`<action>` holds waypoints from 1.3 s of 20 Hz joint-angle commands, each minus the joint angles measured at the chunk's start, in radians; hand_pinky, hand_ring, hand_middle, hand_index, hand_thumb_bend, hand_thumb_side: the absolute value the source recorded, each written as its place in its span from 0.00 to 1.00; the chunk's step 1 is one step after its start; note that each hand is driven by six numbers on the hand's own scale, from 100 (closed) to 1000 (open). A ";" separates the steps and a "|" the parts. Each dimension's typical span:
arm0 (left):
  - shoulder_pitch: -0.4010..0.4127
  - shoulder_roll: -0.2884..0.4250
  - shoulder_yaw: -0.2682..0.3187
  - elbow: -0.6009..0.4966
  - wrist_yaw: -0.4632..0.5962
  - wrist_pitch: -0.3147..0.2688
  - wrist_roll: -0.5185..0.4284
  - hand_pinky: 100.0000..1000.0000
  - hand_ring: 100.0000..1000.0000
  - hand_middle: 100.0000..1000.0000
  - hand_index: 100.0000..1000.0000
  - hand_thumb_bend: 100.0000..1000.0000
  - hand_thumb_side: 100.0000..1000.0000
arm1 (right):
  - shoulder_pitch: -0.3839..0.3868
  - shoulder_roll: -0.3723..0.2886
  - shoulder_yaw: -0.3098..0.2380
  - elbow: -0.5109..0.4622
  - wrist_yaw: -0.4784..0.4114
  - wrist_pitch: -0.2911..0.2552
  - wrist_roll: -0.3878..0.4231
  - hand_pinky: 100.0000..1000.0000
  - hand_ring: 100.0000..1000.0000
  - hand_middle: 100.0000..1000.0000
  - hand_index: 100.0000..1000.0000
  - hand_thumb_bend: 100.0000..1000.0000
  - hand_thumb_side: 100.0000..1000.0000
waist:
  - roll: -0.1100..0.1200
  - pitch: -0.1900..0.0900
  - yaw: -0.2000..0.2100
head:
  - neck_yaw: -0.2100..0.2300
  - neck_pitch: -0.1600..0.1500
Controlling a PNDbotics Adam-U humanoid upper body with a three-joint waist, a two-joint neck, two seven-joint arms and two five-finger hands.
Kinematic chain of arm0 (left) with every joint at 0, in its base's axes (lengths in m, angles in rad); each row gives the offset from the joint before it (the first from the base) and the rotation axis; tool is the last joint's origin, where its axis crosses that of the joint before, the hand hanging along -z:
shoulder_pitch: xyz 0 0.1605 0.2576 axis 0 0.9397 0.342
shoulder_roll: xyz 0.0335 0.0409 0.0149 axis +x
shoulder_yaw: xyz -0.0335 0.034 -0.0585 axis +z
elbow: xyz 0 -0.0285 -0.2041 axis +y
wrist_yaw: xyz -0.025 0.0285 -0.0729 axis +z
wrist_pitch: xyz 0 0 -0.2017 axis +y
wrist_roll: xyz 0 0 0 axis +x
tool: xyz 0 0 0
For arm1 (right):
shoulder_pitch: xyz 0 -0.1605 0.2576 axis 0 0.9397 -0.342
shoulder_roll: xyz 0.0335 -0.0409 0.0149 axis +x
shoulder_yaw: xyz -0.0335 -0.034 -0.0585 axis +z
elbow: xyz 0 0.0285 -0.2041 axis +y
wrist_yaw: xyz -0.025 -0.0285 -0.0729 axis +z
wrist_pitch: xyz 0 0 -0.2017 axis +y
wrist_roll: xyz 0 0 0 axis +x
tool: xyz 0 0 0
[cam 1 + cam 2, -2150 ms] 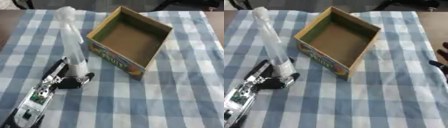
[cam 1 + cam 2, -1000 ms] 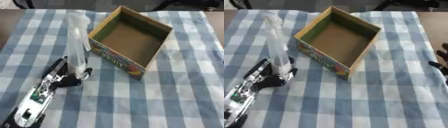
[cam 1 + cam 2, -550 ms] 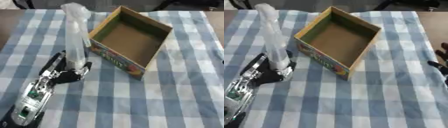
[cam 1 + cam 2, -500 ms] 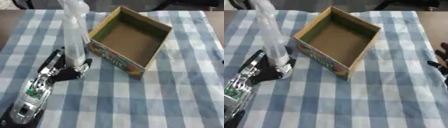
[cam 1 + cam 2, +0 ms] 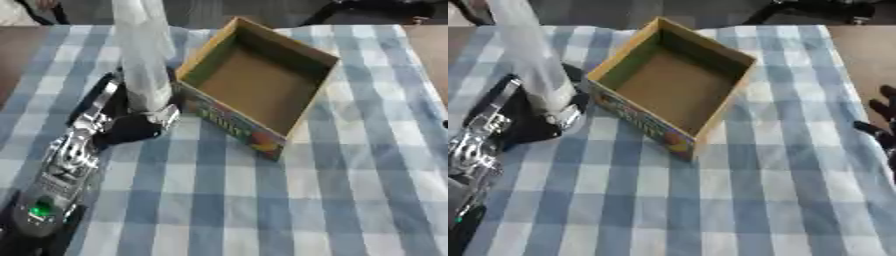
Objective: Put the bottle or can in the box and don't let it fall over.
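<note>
Clear bottle (image 5: 144,60) held near upright, long axis vertical, its top cut off by the upper edge of the left eye view; it is held in the air just left of the open cardboard box (image 5: 258,85), outside it. Left hand (image 5: 131,122), fingers curled round the bottle's base, at the end of a black and silver forearm entering from the lower left corner. Right hand (image 5: 883,125), dark fingers spread, at the right edge of the right eye view, holding nothing. Blue and white checked tablecloth (image 5: 289,200) over a brown table (image 5: 864,42)
</note>
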State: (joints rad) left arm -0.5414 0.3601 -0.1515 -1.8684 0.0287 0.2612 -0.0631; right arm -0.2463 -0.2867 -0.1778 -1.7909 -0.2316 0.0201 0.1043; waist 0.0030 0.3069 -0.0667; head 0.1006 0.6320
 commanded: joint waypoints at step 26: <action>-0.424 -0.152 0.024 0.549 -0.057 -0.096 0.204 1.00 0.61 0.69 0.24 0.00 0.00 | -0.039 0.000 0.035 -0.016 -0.019 0.005 0.043 0.79 1.00 1.00 0.90 0.00 0.68 | -0.013 -0.006 -0.087 | 0.095 -0.046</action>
State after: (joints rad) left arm -0.9364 0.2093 -0.1395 -1.3205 -0.0338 0.1775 0.1350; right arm -0.2734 -0.2755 -0.1407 -1.7910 -0.2503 0.0272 0.1439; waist -0.0076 0.3181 -0.1524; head 0.1926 0.6024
